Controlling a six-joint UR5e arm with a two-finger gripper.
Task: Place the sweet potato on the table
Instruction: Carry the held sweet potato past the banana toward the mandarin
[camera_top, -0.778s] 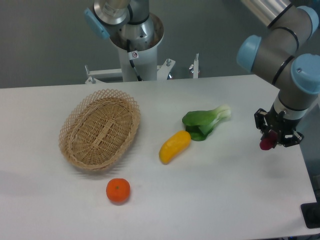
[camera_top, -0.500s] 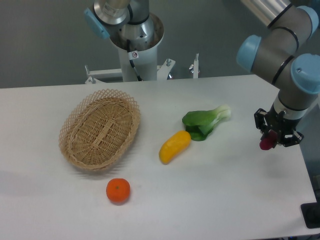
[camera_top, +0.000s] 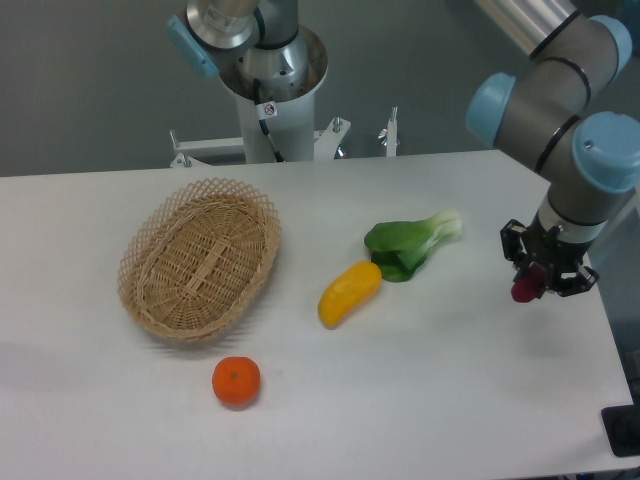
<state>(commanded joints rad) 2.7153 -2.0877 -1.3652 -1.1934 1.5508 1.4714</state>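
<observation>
While the claw (camera_top: 541, 276) grips the sweet potato (camera_top: 525, 289) (only its magenta tip shows), lower to the table (camera_top: 450, 380) before releasing.

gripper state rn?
Gripper: shut on the sweet potato, held above the table near its right edge.

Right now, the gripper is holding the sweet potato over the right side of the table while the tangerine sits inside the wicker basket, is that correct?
Not quite. The camera view shows the tangerine on the bare table, in front of the wicker basket, which is empty. The rest holds: the gripper holds the sweet potato over the table's right side.
</observation>
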